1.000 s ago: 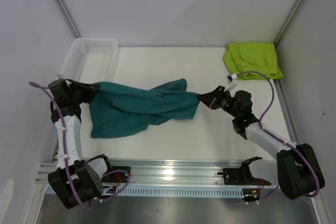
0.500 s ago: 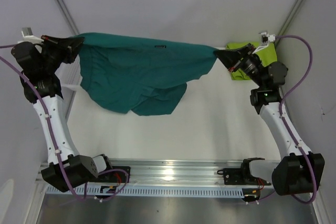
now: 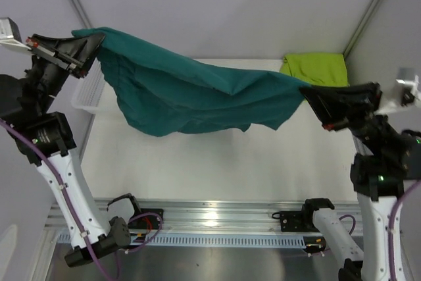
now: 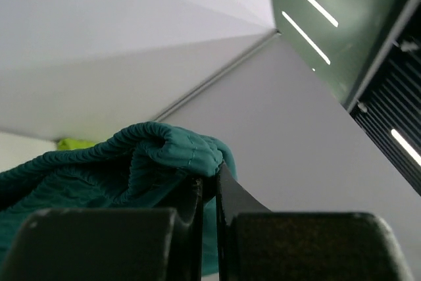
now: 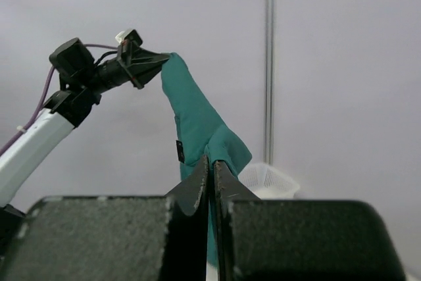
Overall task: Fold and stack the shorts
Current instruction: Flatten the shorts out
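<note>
Both the left end effector (image 3: 97, 39) and the right end effector (image 3: 309, 95) are closed on the dark teal shorts (image 3: 197, 93), one at each end. In the top view the garment hangs in the air between them, well above the tabletop (image 3: 217, 162). It sags in the middle and its lower part falls in loose folds. The lime green shorts (image 3: 316, 69) lie at the far right corner as a compact bundle, which looks already folded. A white basket (image 3: 84, 95) stands at the far left, partly hidden behind the cloth.

In the left wrist view the jaws are pressed together on a gathered, ribbed band of the teal fabric; I think it is the waistband. A small part of the green pair shows low on the left.

In the right wrist view the jaws are also together, with a thin edge of teal cloth pinched between them. From there the cloth rises to the other end effector, and the basket is seen below.

I judge that the step in hand is to lift and spread the teal pair, so it can be laid flat before folding. The next move calls for lowering both arms together with the cloth kept stretched, onto the bare middle of the tabletop and not over the green pair. Both grips should hold until the fabric rests.
</note>
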Robot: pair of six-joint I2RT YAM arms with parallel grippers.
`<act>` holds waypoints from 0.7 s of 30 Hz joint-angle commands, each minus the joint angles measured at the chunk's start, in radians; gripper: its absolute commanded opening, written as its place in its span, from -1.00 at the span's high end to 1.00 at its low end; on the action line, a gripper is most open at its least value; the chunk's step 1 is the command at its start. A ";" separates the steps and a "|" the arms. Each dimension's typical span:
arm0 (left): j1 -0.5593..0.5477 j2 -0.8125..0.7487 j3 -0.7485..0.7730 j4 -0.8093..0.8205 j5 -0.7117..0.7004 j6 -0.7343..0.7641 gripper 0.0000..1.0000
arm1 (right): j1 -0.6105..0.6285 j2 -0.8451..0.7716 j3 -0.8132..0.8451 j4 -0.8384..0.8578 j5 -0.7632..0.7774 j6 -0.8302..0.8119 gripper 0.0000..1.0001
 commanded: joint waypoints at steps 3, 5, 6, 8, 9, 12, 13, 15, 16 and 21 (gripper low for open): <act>0.010 0.000 0.350 0.097 0.032 -0.098 1.00 | 0.013 -0.115 0.118 -0.106 0.050 -0.041 1.00; 0.012 0.035 0.537 0.054 0.029 -0.099 1.00 | 0.023 -0.124 0.170 -0.153 0.072 -0.085 1.00; 0.010 0.052 0.573 0.044 0.025 -0.103 1.00 | 0.026 -0.136 0.203 -0.176 0.080 -0.100 1.00; 0.012 0.072 0.611 0.053 0.016 -0.109 0.99 | 0.043 -0.150 0.224 -0.204 0.124 -0.148 1.00; 0.010 0.068 0.578 0.052 -0.003 -0.103 1.00 | 0.053 -0.150 0.230 -0.224 0.140 -0.159 1.00; 0.010 0.043 0.414 0.096 -0.021 -0.095 1.00 | 0.107 -0.116 0.227 -0.267 0.189 -0.218 1.00; 0.010 0.039 0.382 0.168 -0.023 -0.099 1.00 | 0.124 -0.083 0.213 -0.273 0.201 -0.231 1.00; 0.010 0.040 0.290 0.178 -0.035 -0.072 1.00 | 0.176 -0.050 0.193 -0.262 0.240 -0.263 1.00; 0.010 0.042 0.271 0.176 -0.044 -0.055 1.00 | 0.190 -0.012 0.176 -0.258 0.252 -0.269 1.00; -0.008 0.098 0.126 0.205 -0.073 0.009 1.00 | 0.192 0.127 0.156 -0.172 0.264 -0.257 1.00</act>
